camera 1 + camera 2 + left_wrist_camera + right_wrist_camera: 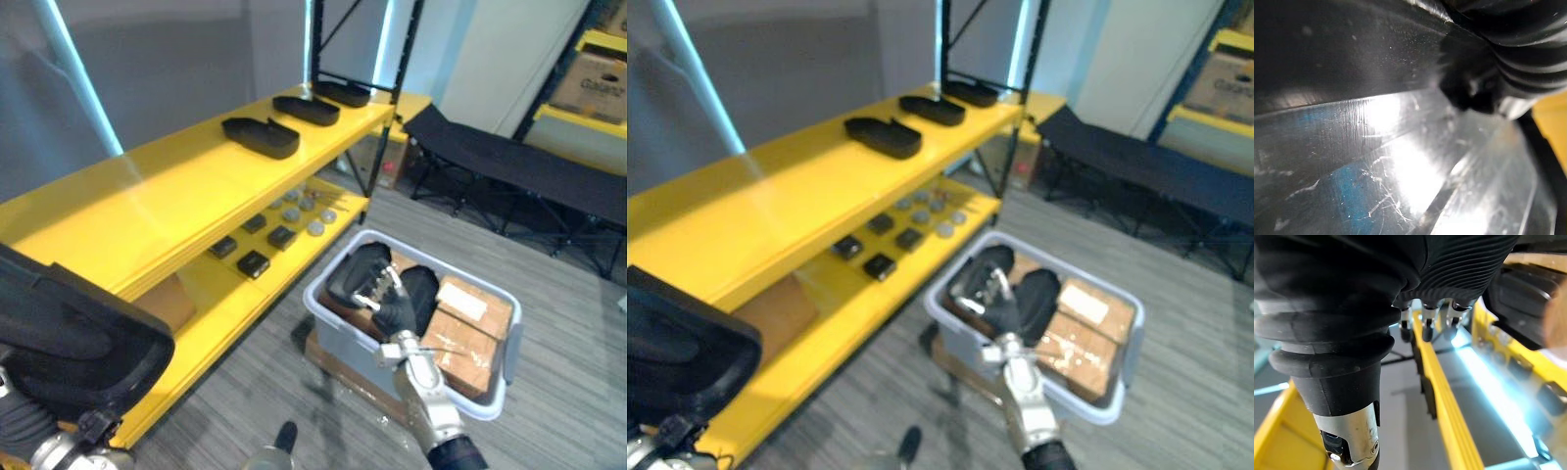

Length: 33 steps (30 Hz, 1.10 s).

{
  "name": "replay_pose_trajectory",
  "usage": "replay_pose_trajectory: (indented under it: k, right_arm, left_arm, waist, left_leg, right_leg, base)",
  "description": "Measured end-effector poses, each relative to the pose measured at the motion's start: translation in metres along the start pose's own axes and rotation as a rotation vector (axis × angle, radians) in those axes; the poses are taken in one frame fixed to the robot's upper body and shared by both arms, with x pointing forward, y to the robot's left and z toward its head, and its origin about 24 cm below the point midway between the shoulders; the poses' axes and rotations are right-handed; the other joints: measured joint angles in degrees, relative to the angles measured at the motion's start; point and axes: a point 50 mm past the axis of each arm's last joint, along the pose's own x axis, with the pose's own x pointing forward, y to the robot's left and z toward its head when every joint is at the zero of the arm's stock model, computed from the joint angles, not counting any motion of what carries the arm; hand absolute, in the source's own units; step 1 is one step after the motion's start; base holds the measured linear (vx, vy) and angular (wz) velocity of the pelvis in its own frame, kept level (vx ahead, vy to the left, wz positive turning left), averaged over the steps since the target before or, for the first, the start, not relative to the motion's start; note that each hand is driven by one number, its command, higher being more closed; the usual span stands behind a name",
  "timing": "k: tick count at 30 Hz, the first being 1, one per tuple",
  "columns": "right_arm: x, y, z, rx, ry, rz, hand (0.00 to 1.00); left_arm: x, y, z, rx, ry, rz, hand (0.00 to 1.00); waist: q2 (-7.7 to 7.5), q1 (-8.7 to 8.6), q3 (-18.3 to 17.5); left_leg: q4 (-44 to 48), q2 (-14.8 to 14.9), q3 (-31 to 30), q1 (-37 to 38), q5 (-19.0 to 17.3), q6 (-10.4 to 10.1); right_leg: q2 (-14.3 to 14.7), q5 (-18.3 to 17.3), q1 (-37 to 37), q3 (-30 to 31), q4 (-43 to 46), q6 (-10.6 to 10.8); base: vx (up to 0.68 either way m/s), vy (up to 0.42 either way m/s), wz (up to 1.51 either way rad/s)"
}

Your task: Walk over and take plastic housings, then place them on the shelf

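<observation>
Room: grey plank floor, a long yellow shelf (196,196) on the robot's left, a black folding cot (509,162) further back.
Shelf top: three black housings in a row at the far end, the nearest (261,136), the middle (306,109) and the farthest (341,93), each lying crosswise to the shelf's run. The near stretch is bare.
Lower level: small black parts (253,262) with round grey pieces beyond them.
Bin: a pale bin (338,338) on the floor beside the shelf, holding cardboard boxes (475,313) and two more housings (355,269) (423,289).
Left hand: the left hand (24,421) sits low, under a large carried housing (73,338). Its fingers, mostly covered by the part, are closed on it.
Right hand: the right hand (390,311) hangs over the bin, just above the housings there. Its fingers (1423,330) look relaxed and hold nothing.
Key relation: the carried housing is just beside the near end of the shelf top, and the bare stretch lies ahead of it, towards the row. The left hand is much the nearer to it.
Next move, as a judgement: set the housing down crosswise, matching the row.
</observation>
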Motion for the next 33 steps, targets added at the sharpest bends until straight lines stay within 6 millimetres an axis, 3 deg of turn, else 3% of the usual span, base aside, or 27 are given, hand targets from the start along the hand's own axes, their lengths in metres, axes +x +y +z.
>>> replay_pose_trajectory:
  k: [1,2,4,5,8,9,12,13,15,17,19,22,24,25,26,28,33]
  right_arm:
    - [0.0,-0.004,0.002,-0.026,-0.007,-0.024,0.0]
    - [0.001,-0.008,0.005,-0.039,-0.02,-0.042,0.0]
    - [-0.001,-0.014,0.009,-0.035,-0.032,-0.071,0.0]
    - [-0.002,-0.016,0.01,-0.035,-0.036,-0.077,0.0]
    - [-0.007,-0.024,0.014,-0.02,-0.053,-0.105,0.0]
    - [-0.017,-0.033,0.015,-0.021,-0.057,-0.138,0.0]
    - [-0.033,-0.052,0.015,-0.034,-0.056,-0.213,0.0]
    - [-0.037,-0.058,0.017,-0.045,-0.06,-0.227,0.0]
    - [-0.037,-0.061,0.024,-0.054,-0.093,-0.221,0.0]
    - [-0.036,-0.061,0.032,-0.07,-0.129,-0.197,0.0]
    - [-0.036,-0.065,0.036,-0.095,-0.135,-0.183,0.0]
    - [-0.038,-0.065,0.036,-0.101,-0.135,-0.179,0.0]
    - [-0.037,-0.064,0.039,-0.104,-0.147,-0.171,0.0]
    - [-0.038,-0.064,0.038,-0.098,-0.146,-0.172,0.0]
    - [-0.04,-0.064,0.038,-0.093,-0.147,-0.171,0.0]
    - [-0.042,-0.066,0.037,-0.092,-0.147,-0.18,0.0]
    - [-0.042,-0.06,0.039,-0.07,-0.188,-0.169,0.0]
  left_arm:
    - [0.001,-0.002,0.002,-0.011,-0.011,-0.008,1.0]
    - [0.002,-0.003,0.006,-0.021,-0.028,-0.02,1.0]
    - [0.004,-0.008,0.014,-0.033,-0.066,-0.062,1.0]
    - [0.004,-0.011,0.017,-0.041,-0.082,-0.08,1.0]
    - [0.012,-0.032,0.028,-0.086,-0.162,-0.238,1.0]
    - [0.016,-0.053,0.035,-0.122,-0.208,-0.371,1.0]
    - [0.024,-0.09,0.042,-0.157,-0.285,-0.606,1.0]
    - [0.026,-0.098,0.04,-0.153,-0.288,-0.662,1.0]
    - [0.025,-0.1,0.035,-0.137,-0.258,-0.687,1.0]
    - [0.023,-0.1,0.03,-0.121,-0.224,-0.7,1.0]
    - [0.017,-0.104,0.024,-0.132,-0.182,-0.718,1.0]
    - [0.004,-0.101,0.014,-0.133,-0.111,-0.73,1.0]
    - [0.0,-0.1,0.01,-0.136,-0.083,-0.723,1.0]
    - [-0.001,-0.1,0.007,-0.134,-0.068,-0.718,1.0]
    - [-0.002,-0.099,0.005,-0.128,-0.059,-0.711,1.0]
    - [-0.002,-0.098,0.004,-0.128,-0.055,-0.706,1.0]
    - [-0.004,-0.094,0.001,-0.126,-0.026,-0.66,1.0]
  waist:
    - [-0.7,0.36,0.8]
    - [0.11,0.25,1.4]
    - [0.95,0.01,2.3]
    - [0.59,-0.34,2.1]
    - [1.13,-2.4,3.1]
    - [1.15,-4.22,3.4]
    - [1.23,-7.01,3.9]
    - [1.08,-7.59,3.9]
    - [0.65,-7.49,4.3]
    - [1.13,-7.52,5.3]
    - [2.54,-7.78,6.9]
    - [4.36,-8.11,8.3]
    - [5.21,-8.97,9.0]
    - [3.38,-9.32,10.1]
    - [3.43,-9.12,10.3]
    - [3.56,-9.54,10.3]
    - [2.44,-9.34,11.2]
  left_leg:
    - [0.4,0.0,2.5,-0.5,-0.2,1.4]
    - [3.5,-0.1,3.7,-1.1,-0.4,2.1]
    - [3.3,-1.2,4.7,-0.8,0.3,1.8]
    - [2.8,-1.8,4.5,-0.7,0.3,1.8]
    - [0.4,-4.2,2.7,0.5,1.3,3.2]
    - [0.4,-5.6,0.0,0.4,1.5,3.4]
    - [0.4,-6.1,-3.6,0.4,1.5,3.4]
    - [0.4,-5.9,-3.8,0.2,1.5,3.4]
    - [0.4,-5.8,-3.2,-0.2,1.9,2.9]
    - [0.5,-5.5,-2.7,-1.1,3.5,2.0]
    - [0.5,-4.6,-1.8,-2.1,4.2,1.7]
    - [0.5,-3.6,-1.3,-2.3,4.2,1.7]
    - [0.5,-2.6,-0.6,-3.2,2.2,0.5]
    - [2.1,-2.6,2.6,-4.2,-0.7,0.2]
    - [10.3,-2.5,4.9,-5.4,-1.1,1.6]
    - [10.3,-2.5,4.8,-4.9,-1.9,0.9]
    - [12.2,-3.5,5.6,-4.7,-3.4,1.7]
  right_leg:
    - [-0.8,0.0,0.3,-1.2,-0.5,0.0]
    - [-1.1,-0.1,1.1,-2.1,-0.2,0.1]
    - [-1.9,-1.3,1.5,-1.8,1.8,0.2]
    - [-2.4,-1.8,1.2,-1.3,2.6,-0.1]
    - [-2.8,-6.8,-1.0,9.1,7.9,-3.8]
    - [-2.5,-6.8,-1.3,16.5,10.0,-4.0]
    - [-1.0,-6.7,-2.7,24.5,16.0,-3.8]
    - [-0.6,-7.2,-2.8,24.7,16.6,-4.0]
    - [-0.7,-8.5,-2.7,24.6,15.7,-3.7]
    - [-0.4,-10.0,-2.8,24.6,14.0,-2.6]
    - [0.3,-11.4,-3.6,24.7,14.1,-1.5]
    - [1.7,-12.3,-3.6,24.6,13.1,-1.8]
    - [2.5,-12.5,-4.1,24.1,12.3,-2.3]
    - [0.8,-12.1,-4.7,23.6,11.9,-3.0]
    - [0.1,-12.2,-4.9,23.8,12.3,-2.9]
    - [0.0,-12.4,-5.2,24.1,13.2,-2.6]
    - [-1.3,-12.2,-4.6,24.5,14.4,-2.3]
  base:
    - [-0.05,0.07,0.63]
    - [-0.02,0.064,0.54]
    - [0.01,0.06,0.44]
    - [0.0,0.067,0.54]
    - [0.0,0.046,0.66]
    - [0.02,0.028,0.91]
    - [0.02,-0.023,1.06]
    - [0.01,-0.083,0.59]
    - [0.01,-0.131,-0.07]
    - [-0.02,-0.175,-0.18]
    - [-0.09,-0.137,-0.04]
    - [-0.1,-0.102,-0.04]
    - [-0.1,-0.061,0.13]
    - [-0.09,-0.015,0.08]
    - [-0.07,-0.017,0.0]
    - [0.0,-0.016,0.03]
    - [0.04,0.027,-0.01]
